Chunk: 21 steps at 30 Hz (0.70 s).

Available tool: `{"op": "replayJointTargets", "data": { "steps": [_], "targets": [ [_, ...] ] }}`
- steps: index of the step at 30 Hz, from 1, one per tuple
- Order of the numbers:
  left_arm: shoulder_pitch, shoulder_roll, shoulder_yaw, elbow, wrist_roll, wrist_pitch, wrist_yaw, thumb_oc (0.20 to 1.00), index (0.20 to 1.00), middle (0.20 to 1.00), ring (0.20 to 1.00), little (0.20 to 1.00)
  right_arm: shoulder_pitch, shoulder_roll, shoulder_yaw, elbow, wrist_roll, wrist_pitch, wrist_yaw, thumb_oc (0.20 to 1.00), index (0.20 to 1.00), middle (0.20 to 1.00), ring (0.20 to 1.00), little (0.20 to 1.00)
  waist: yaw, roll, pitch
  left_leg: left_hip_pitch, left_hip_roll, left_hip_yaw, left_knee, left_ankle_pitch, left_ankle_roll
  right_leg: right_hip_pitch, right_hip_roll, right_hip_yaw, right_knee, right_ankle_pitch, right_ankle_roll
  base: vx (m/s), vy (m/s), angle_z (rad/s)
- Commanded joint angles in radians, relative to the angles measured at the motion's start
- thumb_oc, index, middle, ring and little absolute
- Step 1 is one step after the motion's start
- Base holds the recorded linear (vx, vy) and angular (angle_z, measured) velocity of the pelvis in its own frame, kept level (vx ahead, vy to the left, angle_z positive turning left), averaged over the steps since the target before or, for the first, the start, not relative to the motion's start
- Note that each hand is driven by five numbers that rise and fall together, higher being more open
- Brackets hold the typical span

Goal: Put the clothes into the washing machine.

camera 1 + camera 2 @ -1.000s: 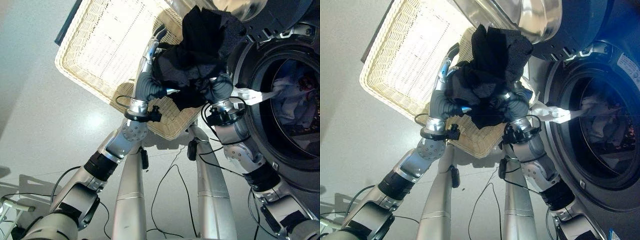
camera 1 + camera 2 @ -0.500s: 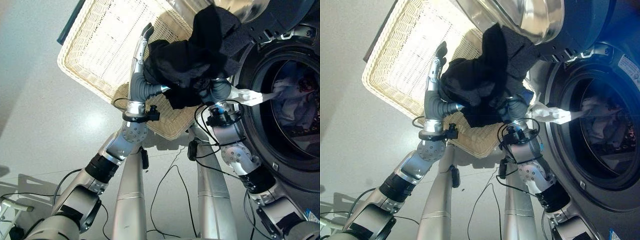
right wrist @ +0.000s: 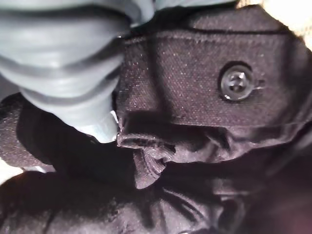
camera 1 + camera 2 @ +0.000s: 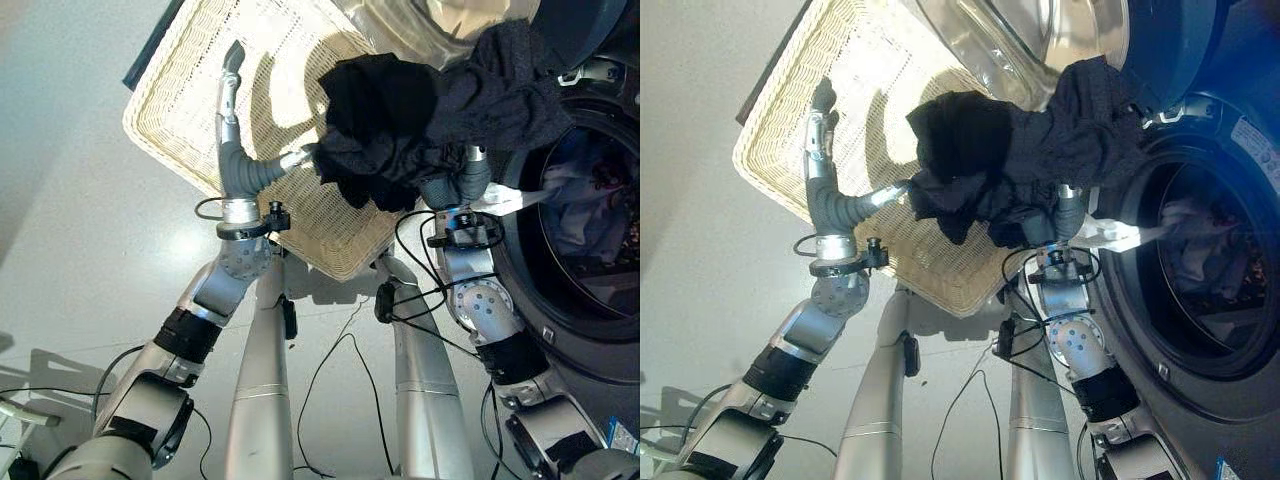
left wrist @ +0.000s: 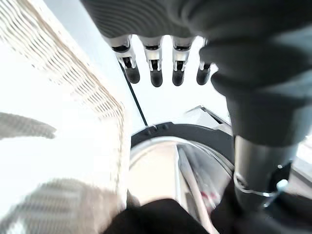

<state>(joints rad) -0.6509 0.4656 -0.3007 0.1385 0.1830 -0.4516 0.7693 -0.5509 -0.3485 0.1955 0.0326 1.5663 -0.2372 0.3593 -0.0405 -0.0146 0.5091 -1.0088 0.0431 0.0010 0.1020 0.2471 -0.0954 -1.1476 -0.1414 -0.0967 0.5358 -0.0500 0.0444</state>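
Observation:
A black garment (image 4: 425,115) with a button (image 3: 236,83) hangs in a bundle in front of the washing machine's round opening (image 4: 590,215). It lies over my right hand (image 4: 452,190), whose ribbed cover (image 3: 63,63) shows against the cloth while its fingers are buried in the fabric. My left hand (image 4: 230,100) stands open over the wicker basket (image 4: 180,110), fingers (image 5: 156,73) straight. Only its thumb reaches towards the garment's left edge. Pale and blue clothes (image 4: 585,195) lie inside the drum.
The machine's open door (image 4: 1040,40), with its shiny bowl, hangs above the garment. A white strip (image 4: 505,195) lies across the drum's rim. The basket sits on a pale floor (image 4: 80,260), a dark edge (image 4: 150,45) showing behind it.
The black garment has swung right with my right hand, up to the washer opening. My left hand has come off the cloth and moved left over the basket, fingers straight.

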Motion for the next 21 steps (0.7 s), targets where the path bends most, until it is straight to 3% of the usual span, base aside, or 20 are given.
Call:
{"op": "replayJointTargets", "data": {
  "steps": [1, 8, 14, 21],
  "targets": [
    [-0.046, 0.038, 0.043, -0.003, -0.010, -0.085, 0.059, 1.000, 1.000, 1.000, 1.000, 1.000, -0.013, -0.049, -0.062, -0.025, 0.064, 0.059, 0.103, 0.200, 0.200, 0.200, 0.200, 0.200, -0.008, -0.006, 0.011, -0.016, -0.031, 0.045, 0.127, -0.107, -0.034, 0.091, 0.035, -0.042, -0.323, 0.275, 0.123, 0.00, 0.000, 0.00],
    [-0.108, 0.085, 0.037, 0.159, -0.098, -0.114, 0.105, 1.000, 1.000, 1.000, 1.000, 1.000, -0.036, -0.143, -0.107, 0.251, 0.207, 0.156, 0.215, 0.200, 0.200, 0.200, 0.200, 0.200, -0.016, -0.008, 0.011, -0.013, -0.022, 0.047, 0.124, -0.110, -0.043, 0.093, 0.041, -0.038, -0.325, 0.271, 0.124, 0.00, 0.000, 0.00],
    [-0.159, 0.094, 0.004, 0.277, -0.129, -0.135, 0.131, 1.000, 1.000, 1.000, 1.000, 1.000, -0.077, -0.192, -0.108, 0.485, 0.285, 0.198, 0.256, 0.200, 0.200, 0.200, 0.200, 0.200, -0.019, -0.007, 0.011, -0.017, -0.019, 0.049, 0.120, -0.111, -0.045, 0.089, 0.046, -0.036, -0.329, 0.270, 0.124, 0.00, 0.000, 0.00],
    [-0.207, 0.102, -0.030, 0.381, -0.149, -0.157, 0.162, 1.000, 1.000, 1.000, 1.000, 1.000, -0.097, -0.224, -0.144, 0.741, 0.372, 0.223, 0.229, 0.200, 0.200, 0.200, 0.200, 0.200, -0.023, -0.003, 0.011, -0.024, -0.013, 0.054, 0.118, -0.114, -0.044, 0.085, 0.055, -0.029, -0.332, 0.267, 0.120, 0.01, 0.018, -0.04]
  ]
}}
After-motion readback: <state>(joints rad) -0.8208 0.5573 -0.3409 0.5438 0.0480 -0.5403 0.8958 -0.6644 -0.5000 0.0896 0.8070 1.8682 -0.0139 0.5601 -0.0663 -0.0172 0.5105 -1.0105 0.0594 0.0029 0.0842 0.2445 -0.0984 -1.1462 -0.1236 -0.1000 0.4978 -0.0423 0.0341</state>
